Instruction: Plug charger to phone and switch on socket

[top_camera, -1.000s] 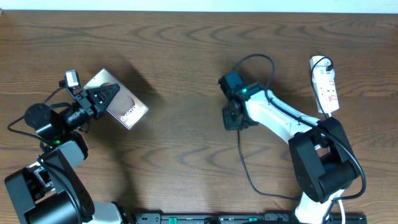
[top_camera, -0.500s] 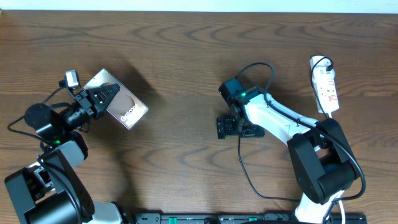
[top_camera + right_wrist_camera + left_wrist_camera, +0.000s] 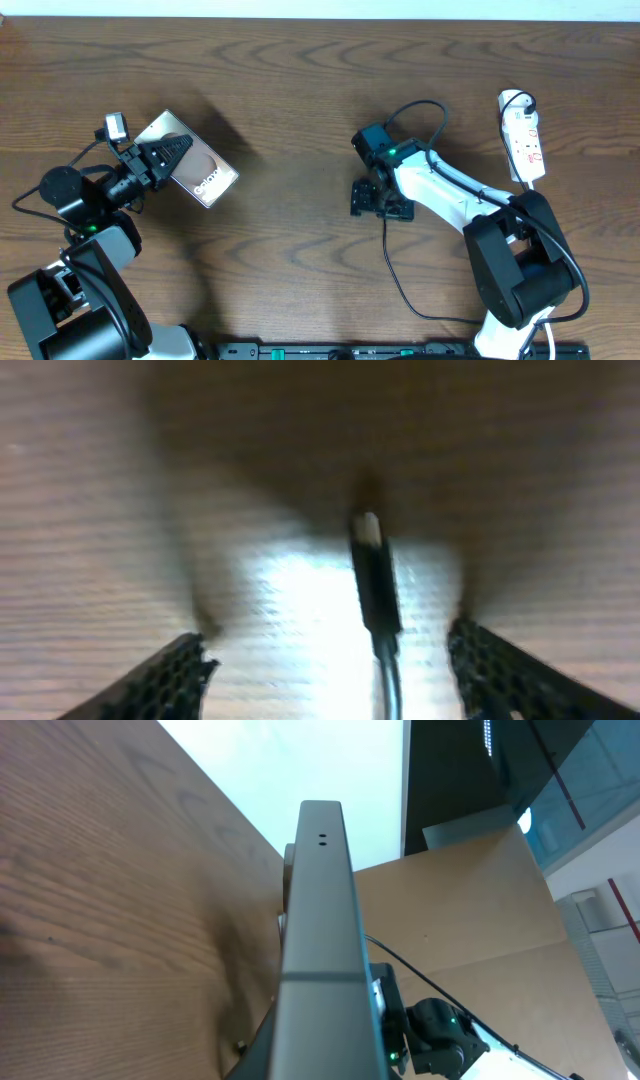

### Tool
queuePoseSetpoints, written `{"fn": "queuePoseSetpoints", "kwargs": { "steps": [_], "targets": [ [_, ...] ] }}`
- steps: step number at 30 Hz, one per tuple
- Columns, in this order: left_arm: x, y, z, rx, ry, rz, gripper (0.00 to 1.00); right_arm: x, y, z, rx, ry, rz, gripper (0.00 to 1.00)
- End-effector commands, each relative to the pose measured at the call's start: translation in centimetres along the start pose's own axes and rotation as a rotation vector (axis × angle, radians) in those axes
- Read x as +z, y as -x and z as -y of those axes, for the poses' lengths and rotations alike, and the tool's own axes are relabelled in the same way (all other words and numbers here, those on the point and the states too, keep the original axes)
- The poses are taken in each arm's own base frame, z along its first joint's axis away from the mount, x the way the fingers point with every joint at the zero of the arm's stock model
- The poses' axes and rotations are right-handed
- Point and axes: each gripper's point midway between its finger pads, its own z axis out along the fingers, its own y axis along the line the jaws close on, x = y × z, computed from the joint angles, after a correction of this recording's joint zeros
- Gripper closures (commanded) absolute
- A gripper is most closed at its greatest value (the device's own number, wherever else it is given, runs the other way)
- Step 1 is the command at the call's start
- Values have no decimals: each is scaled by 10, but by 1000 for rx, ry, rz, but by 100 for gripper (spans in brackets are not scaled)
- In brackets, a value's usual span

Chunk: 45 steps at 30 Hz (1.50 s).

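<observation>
Charger [image 3: 375, 585] plug tip lies flat on the wooden table [image 3: 300, 80], between the spread fingers of the right gripper [image 3: 330, 658], touching neither; cable runs off beneath the wrist; phone [image 3: 203, 174] pinched at one end in the left gripper [image 3: 172, 152], jaws pressed on it; socket [image 3: 524, 140] far right, well apart.

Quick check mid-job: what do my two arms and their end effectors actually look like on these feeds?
Both arms have black joints with white link shells. The right arm has a long white link and a green light near its wrist. Thin black cables loop beside the left arm. The left end effector is black with ribbed fingers. The right end effector has black honeycomb-patterned pads.
</observation>
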Motion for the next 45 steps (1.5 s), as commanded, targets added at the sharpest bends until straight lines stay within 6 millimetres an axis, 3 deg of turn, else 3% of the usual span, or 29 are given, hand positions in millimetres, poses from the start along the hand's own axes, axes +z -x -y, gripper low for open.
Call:
{"fn": "queuePoseSetpoints", "kwargs": {
  "steps": [1, 6, 9, 17, 23, 31, 34, 40, 45],
  "targets": [
    [-1, -2, 5, 41, -7, -11, 93, 3, 0, 1, -15, 31, -16, 30],
    [-1, -2, 5, 40, -7, -11, 93, 2, 1, 5, -61, 56, -39, 35],
    [-1, -2, 5, 40, -7, -11, 93, 2, 0, 9, -62, 53, -51, 49],
    [-1, -1, 5, 40, -7, -11, 93, 9, -11, 10, -74, 57, -110, 67],
    [-1, -2, 5, 40, -7, -11, 93, 21, -7, 11, -68, 49, -115, 67],
    [-1, -2, 5, 40, -7, -11, 93, 24, 12, 18, -74, 10, -37, 65],
    [-1, -2, 5, 40, -7, -11, 93, 24, 12, 22, -64, 7, -44, 79],
    [-1, -2, 5, 40, -7, -11, 93, 23, 3, 22, -63, 8, -80, 92],
    [-1, -2, 5, 40, -7, -12, 92, 23, -2, 23, -65, 2, -97, 93]
  ]
}}
